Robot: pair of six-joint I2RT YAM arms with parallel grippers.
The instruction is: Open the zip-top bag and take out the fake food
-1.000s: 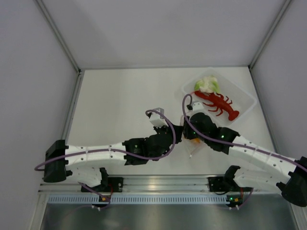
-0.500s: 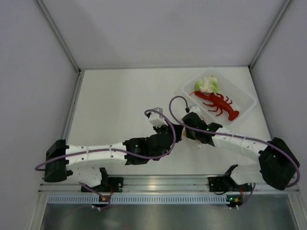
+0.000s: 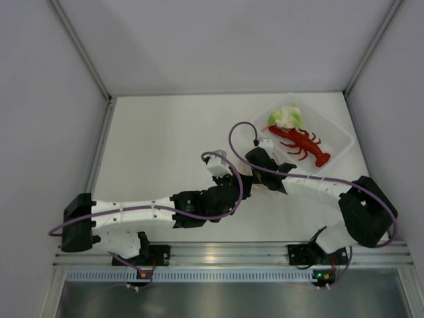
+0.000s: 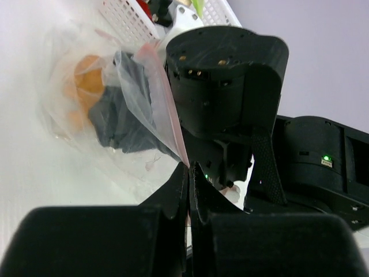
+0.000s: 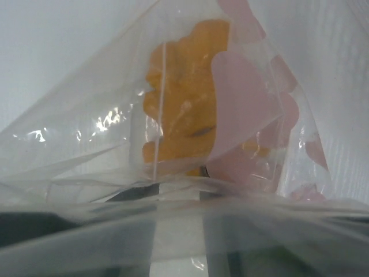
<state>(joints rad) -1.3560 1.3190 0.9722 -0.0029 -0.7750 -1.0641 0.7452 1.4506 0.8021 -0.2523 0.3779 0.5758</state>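
The zip-top bag (image 4: 138, 86) hangs between my two grippers, with the orange ridged piece (image 4: 86, 86) inside. My left gripper (image 4: 189, 170) is shut on the bag's edge by the pink strip. My right gripper (image 4: 118, 118) has its dark fingers pushed inside the bag. In the right wrist view, clear plastic (image 5: 86, 150) drapes over my right gripper (image 5: 180, 187), whose fingers stand apart just short of the orange piece (image 5: 184, 98). In the top view, the left gripper (image 3: 243, 185) and right gripper (image 3: 255, 177) meet at mid-table and hide the bag.
A rigid clear tray (image 3: 341, 136) at the back right holds the red lobster (image 3: 301, 142) and the white-and-green leafy piece (image 3: 286, 118). A white gridded part (image 4: 130, 20) shows behind the bag. Enclosure walls stand at left, right and back.
My right gripper has moved down and left from above the bag towards the left gripper, and its elbow has swung back right. The bag no longer shows in the top view. The left arm has held still.
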